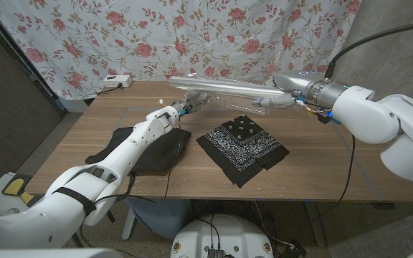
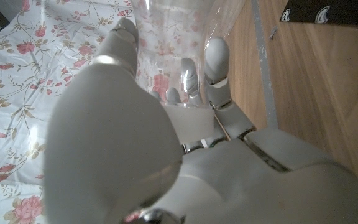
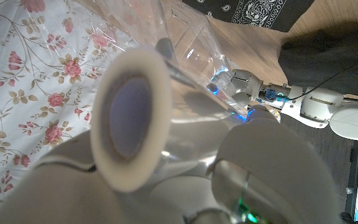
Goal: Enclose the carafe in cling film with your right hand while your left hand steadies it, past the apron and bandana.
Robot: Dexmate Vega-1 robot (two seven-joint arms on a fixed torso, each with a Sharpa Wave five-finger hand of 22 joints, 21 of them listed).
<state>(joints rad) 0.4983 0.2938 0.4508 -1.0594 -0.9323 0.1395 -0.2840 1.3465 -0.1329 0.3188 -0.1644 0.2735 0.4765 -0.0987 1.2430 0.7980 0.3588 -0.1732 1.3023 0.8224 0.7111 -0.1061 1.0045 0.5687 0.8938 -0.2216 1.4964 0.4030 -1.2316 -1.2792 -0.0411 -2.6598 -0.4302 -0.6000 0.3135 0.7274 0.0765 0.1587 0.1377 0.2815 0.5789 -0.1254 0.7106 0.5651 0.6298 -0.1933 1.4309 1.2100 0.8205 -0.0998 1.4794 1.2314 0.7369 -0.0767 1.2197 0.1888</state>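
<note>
Two robot arms reach into the frame from the bottom left corner and the right edge in the head view and meet near the top middle, over the far part of the wooden table (image 1: 314, 175). The left hand (image 1: 185, 106) sits just left of centre, with its fingers (image 2: 217, 57) up against a clear glass thing, likely the carafe (image 2: 166, 37). Its grip looks like a hold, but the glass is see-through and hard to trace.

The right hand (image 1: 292, 92) sits right of centre and holds a roll of cling film (image 1: 224, 87), a long shiny tube lying level between both hands. In the right wrist view the roll's open white end (image 3: 132, 118) faces the camera, with crinkled film (image 3: 185, 50) beyond it.

The bandana (image 1: 243, 147), black with white print, lies flat in the middle of the table. The dark apron (image 1: 149, 150) lies to its left, partly hidden under the left arm.
</note>
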